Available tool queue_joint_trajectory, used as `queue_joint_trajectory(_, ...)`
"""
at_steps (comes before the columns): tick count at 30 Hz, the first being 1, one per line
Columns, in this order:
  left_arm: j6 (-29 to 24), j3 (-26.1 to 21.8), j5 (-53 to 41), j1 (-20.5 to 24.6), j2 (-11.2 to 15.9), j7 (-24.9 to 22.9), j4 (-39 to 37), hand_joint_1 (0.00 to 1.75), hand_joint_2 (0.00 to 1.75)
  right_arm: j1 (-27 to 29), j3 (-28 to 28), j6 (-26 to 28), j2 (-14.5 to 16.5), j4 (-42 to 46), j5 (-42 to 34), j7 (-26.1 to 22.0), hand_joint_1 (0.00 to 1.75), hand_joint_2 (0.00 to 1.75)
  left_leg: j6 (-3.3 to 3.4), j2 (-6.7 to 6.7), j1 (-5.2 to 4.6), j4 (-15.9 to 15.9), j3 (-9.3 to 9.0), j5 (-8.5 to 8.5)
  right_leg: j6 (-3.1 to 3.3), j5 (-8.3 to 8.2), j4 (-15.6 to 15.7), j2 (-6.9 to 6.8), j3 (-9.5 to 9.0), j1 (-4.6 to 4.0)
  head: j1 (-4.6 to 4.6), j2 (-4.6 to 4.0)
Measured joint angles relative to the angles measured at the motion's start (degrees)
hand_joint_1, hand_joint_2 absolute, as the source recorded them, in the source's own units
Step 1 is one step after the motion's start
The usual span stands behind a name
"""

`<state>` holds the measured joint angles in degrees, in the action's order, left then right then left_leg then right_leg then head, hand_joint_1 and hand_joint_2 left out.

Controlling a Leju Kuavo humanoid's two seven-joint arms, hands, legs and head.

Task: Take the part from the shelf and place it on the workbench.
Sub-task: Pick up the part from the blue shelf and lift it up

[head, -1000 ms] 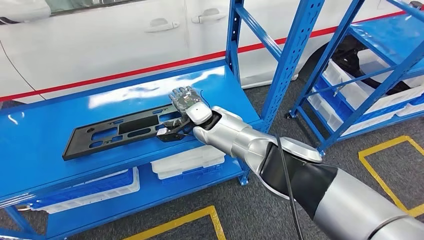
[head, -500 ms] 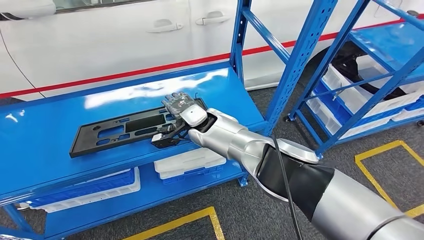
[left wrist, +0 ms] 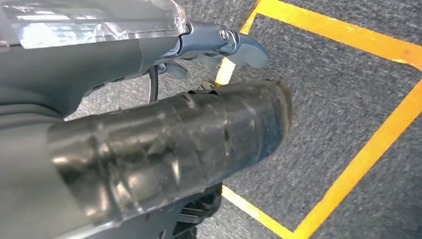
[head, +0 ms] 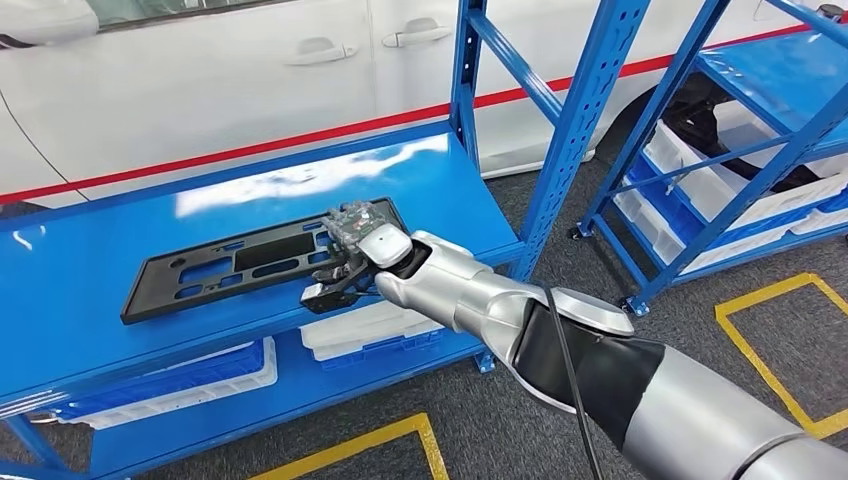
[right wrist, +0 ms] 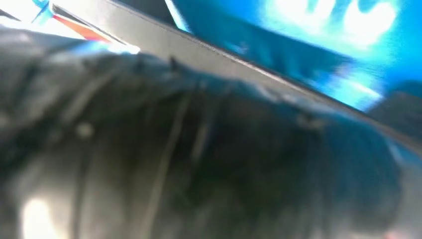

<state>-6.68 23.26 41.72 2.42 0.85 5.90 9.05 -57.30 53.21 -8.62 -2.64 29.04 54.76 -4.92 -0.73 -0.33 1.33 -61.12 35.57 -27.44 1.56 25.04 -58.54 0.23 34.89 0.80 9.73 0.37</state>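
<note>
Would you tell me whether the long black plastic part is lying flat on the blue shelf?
Apparently flat: the black plastic part lies along the blue shelf.

The long, flat black plastic part with cut-out holes (head: 245,262) lies flat on the shiny blue shelf (head: 90,250), near its front edge, its right end under the robot hand (head: 362,240).

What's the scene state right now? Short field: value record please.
part: black flat panel with cutouts, lying on shelf
shelf: blue, top level
right hand: at the part's right end, over it; grip cannot be confirmed
left hand: hanging over grey floor with yellow lines
lower shelf: white bins
background: white car
task stage: part not yet lifted off shelf
</note>
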Motion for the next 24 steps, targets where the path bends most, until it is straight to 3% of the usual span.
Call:
queue_joint_trajectory(3, -0.2, 0.1, -0.1, 0.0, 0.1, 0.0, 0.0, 0.00, 0.00, 1.0, 0.7, 0.2, 1.0, 0.1, -0.6, 0.0, 0.00, 0.00, -0.36, 0.03, 0.00, -10.8, 5.08, -4.98, 0.58, -0.05, 0.1, 0.02, -0.08, -0.16, 0.00, 0.00)
queue_joint_trajectory(4, -0.2, 0.1, -0.1, 0.0, 0.1, 0.0, 0.0, 0.00, 0.00, 1.5, 0.9, 0.3, 1.1, 0.1, -0.9, 0.1, 0.00, 0.00, -0.40, 0.04, 0.00, -13.1, 6.31, -5.42, 0.63, 0.02, 0.0, 0.01, -0.07, -0.25, 0.00, 0.00)
queue_joint_trajectory(5, -0.2, 0.1, -0.1, 0.0, 0.1, 0.0, 0.0, 0.00, 0.00, 1.9, 1.1, 0.4, 1.2, 0.1, -1.2, 0.1, 0.00, 0.00, -0.38, 0.04, 0.00, -13.3, 6.49, -4.74, 0.66, 0.09, -0.1, -0.01, -0.07, -0.30, 0.00, 0.00)
queue_joint_trajectory(6, -0.3, 0.1, -0.1, -0.1, 0.2, 0.0, 0.0, 0.00, 0.00, 2.1, 1.2, 0.5, 1.3, 0.1, -1.5, 0.2, 0.00, 0.00, -0.30, 0.06, 0.00, -11.1, 5.51, -3.09, 0.64, 0.18, -0.2, -0.01, -0.09, -0.32, 0.00, 0.00)
queue_joint_trajectory(8, -0.3, 0.2, 0.0, -0.1, 0.2, 0.0, 0.0, 0.00, 0.00, 2.2, 1.4, 0.6, 1.4, 0.1, -2.2, 0.2, 0.00, 0.00, 0.01, 0.08, -0.07, -3.2, 1.57, 0.60, 0.39, 0.44, -0.5, 0.08, -0.12, -0.43, 0.00, 0.00)
queue_joint_trajectory(10, -0.4, 0.3, 0.1, 0.0, 0.2, 0.0, 0.0, 0.00, 0.00, 2.2, 1.4, 0.6, 1.5, 0.1, -2.6, 0.1, 0.00, 0.00, 0.40, 0.01, -0.27, 1.8, -0.87, 1.94, -0.05, 0.57, -0.8, 0.21, -0.02, -0.61, 0.01, 0.00)
queue_joint_trajectory(11, -0.4, 0.3, 0.1, 0.0, 0.2, 0.0, 0.0, 0.00, 0.00, 2.3, 1.5, 0.6, 1.5, 0.1, -2.8, 0.0, 0.00, 0.00, 0.58, -0.04, -0.42, 2.3, -1.09, 1.76, -0.28, 0.54, -0.7, 0.26, 0.04, -0.69, 0.02, 0.00)
queue_joint_trajectory(13, -0.5, 0.4, 0.2, 0.0, 0.2, 0.0, 0.0, 0.00, 0.00, 2.4, 1.7, 0.6, 1.6, 0.1, -3.0, 0.0, 0.00, 0.87, 1.12, 0.00, -0.35, 2.6, -1.09, 2.06, -0.81, 0.53, -0.7, 0.31, 0.08, -0.61, 0.00, 0.00)
queue_joint_trajectory(15, -0.5, 0.6, 0.2, 0.0, 0.2, 0.0, 0.0, 0.00, 0.00, 2.3, 1.8, 0.6, 1.6, 0.1, -3.0, -0.1, 0.00, 1.75, 1.82, 0.10, -0.12, 3.1, -1.24, 2.42, -1.40, 2.06, -2.6, 0.25, 0.90, -0.50, 0.02, 0.00)
queue_joint_trajectory(18, -0.6, 1.0, 0.3, 0.0, 0.2, 0.0, 0.0, 0.00, 0.00, 2.7, 2.0, 0.8, 1.6, 0.0, -3.0, 0.1, 1.31, 1.75, 2.30, 0.15, -0.10, 3.2, -1.25, 2.55, -2.02, 7.19, -12.9, 0.11, 5.50, -0.25, 0.02, 0.00)
queue_joint_trajectory(19, -0.6, 1.0, 0.3, 0.0, 0.2, -0.1, 0.0, 0.00, 0.00, 3.0, 2.1, 1.0, 1.6, 0.0, -2.9, 0.3, 1.75, 1.75, 2.39, 0.15, -0.11, 3.1, -1.25, 2.50, -2.21, 8.01, -15.8, 0.10, 6.88, -0.12, 0.02, 0.00)
queue_joint_trajectory(20, -0.7, 1.0, 0.3, 0.0, 0.2, -0.1, 0.0, 0.00, 0.00, 3.2, 2.2, 1.3, 1.6, 0.0, -2.9, 0.6, 1.75, 1.75, 2.50, 0.14, -0.10, 3.0, -1.26, 2.42, -2.45, 7.76, -16.8, 0.09, 7.37, 0.05, 0.02, 0.00)
queue_joint_trajectory(21, -0.7, 1.0, 0.4, 0.0, 0.2, -0.1, 0.0, 0.00, 0.00, 3.4, 2.3, 1.8, 1.6, -0.1, -2.8, 0.9, 1.75, 1.75, 2.60, 0.12, -0.07, 2.9, -1.27, 2.30, -2.75, 6.49, -15.5, 0.07, 6.75, 0.30, 0.02, 0.00)
queue_joint_trajectory(24, -0.8, 1.2, 0.5, 0.0, 0.2, -0.3, 0.0, 0.00, 0.00, 3.4, 2.4, 2.9, 1.6, -0.1, -2.8, 1.7, 1.75, 1.75, 2.43, -0.04, -0.11, 2.0, -1.15, 1.73, -3.69, 1.69, -4.2, -0.06, 1.17, 1.04, 0.01, 0.01)
